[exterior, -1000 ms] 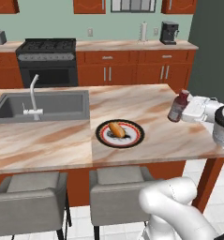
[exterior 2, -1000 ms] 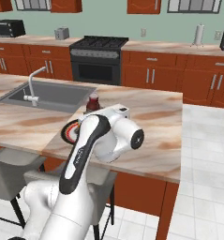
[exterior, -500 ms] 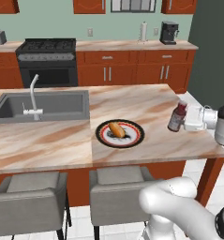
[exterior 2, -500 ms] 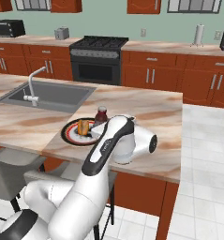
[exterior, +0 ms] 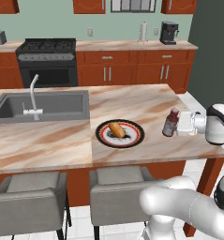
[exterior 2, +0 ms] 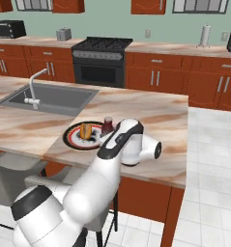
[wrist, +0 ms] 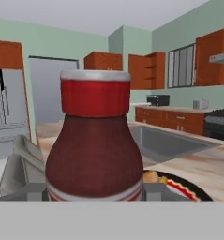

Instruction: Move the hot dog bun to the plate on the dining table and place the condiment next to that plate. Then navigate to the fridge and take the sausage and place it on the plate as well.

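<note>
Step in hand: placing the condiment bottle point(exterior: 170, 122) beside the plate point(exterior: 134, 138). The hot dog bun point(exterior: 116, 130) already lies on the plate, so step one looks done. The bottle is held, tilted slightly, above the marbled desk point(exterior: 52, 143), to the right of the plate, near it but apart from the rim. Its base does not touch the top yet.

End effector point(exterior: 181, 123) reaches in sideways from the desk's right end, level with the bottle, wrist horizontal, forearm white link behind it. It looks clamped on the condiment; in the hand view the bottle point(wrist: 94, 140) sits right up against the camera.

Next move, as I judge it: keep hold and carry the bottle further left and down, closer to the plate, before letting go, then drive to the fridge for the sausage.
</note>
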Robot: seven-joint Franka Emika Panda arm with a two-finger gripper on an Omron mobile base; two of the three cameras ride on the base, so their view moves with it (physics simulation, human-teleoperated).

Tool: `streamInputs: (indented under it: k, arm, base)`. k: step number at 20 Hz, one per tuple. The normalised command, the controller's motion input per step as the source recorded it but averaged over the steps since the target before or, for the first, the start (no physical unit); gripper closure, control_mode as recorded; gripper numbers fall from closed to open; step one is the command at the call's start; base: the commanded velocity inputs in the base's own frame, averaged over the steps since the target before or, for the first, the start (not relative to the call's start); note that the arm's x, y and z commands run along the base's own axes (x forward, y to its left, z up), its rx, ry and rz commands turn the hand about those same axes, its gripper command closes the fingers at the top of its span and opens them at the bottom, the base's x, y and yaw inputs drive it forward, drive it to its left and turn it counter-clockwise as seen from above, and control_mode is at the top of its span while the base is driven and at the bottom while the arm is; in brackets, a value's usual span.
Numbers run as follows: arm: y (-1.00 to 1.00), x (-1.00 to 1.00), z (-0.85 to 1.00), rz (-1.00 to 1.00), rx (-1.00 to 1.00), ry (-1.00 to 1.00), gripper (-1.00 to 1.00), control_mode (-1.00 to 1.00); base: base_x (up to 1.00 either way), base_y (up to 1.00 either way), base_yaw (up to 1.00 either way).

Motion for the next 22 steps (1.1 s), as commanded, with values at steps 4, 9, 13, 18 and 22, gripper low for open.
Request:
streamInputs:
  k: [4,9,13,18,22]
  arm:
    - [0.00,0.44,-0.56,0.00,-0.05,-0.09,1.00,-1.00]
    - [-0.10,0.49,-0.38,0.00,-0.01,-0.03,1.00,-1.00]
    - [-0.17,0.45,-0.33,0.00,0.00,0.00,1.00,-1.00]
    - [-0.30,0.31,-0.25,0.00,0.00,0.00,1.00,-1.00]
    - [-0.17,0.29,-0.20,0.00,0.00,0.00,1.00,-1.00]
  base:
    - [0.00,0.00,0.00]
    - [0.00,0.00,0.00]
    - [0.00,0.00,0.00]
    - [0.00,0.00,0.00]
    - [0.00,0.00,0.00]
